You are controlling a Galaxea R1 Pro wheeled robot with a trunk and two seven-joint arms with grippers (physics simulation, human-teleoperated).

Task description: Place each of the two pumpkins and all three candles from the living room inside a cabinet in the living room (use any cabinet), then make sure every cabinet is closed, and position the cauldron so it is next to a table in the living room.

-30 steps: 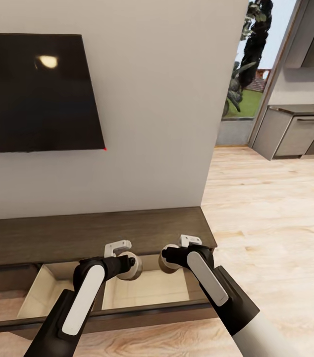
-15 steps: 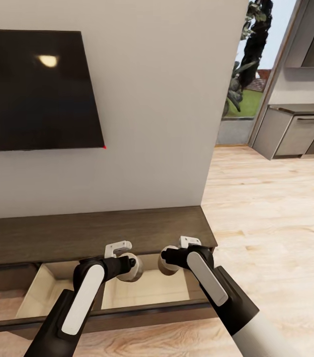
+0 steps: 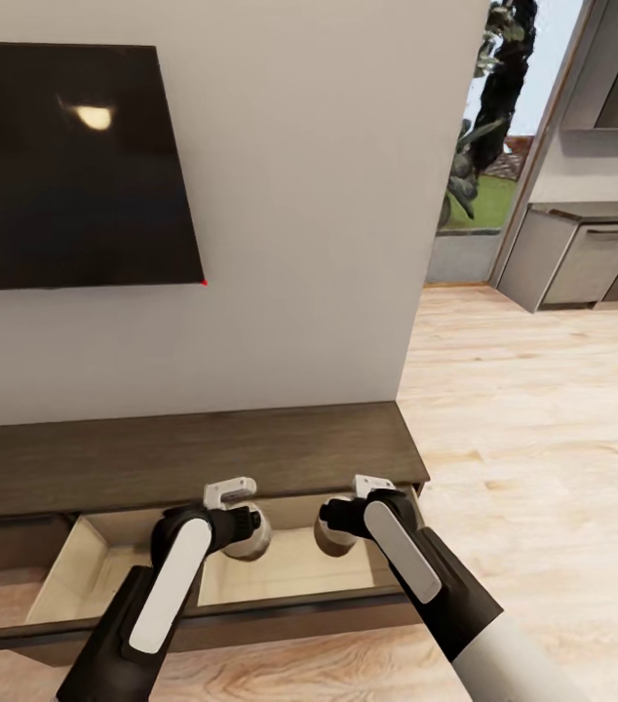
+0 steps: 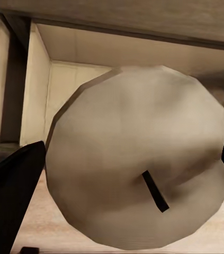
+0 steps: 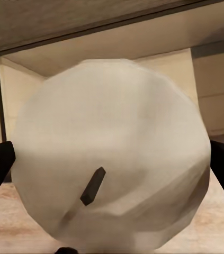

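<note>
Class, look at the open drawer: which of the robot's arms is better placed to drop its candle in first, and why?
Roughly equal. The left gripper and right gripper each hold a candle over the open drawer; either could probably release.

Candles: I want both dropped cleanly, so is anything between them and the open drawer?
Nothing visible. The left candle and right candle, each held by its gripper, hang over the open drawer of the cabinet, whose pale inside looks bare beneath them.

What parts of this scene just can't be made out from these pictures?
- Drawer floor, left wrist view: mostly hidden behind the candle held in the left claw.
- Right wrist view: the other candle in the right claw hides the drawer below.
- Head view: the TV is cut off by the left edge.
</note>
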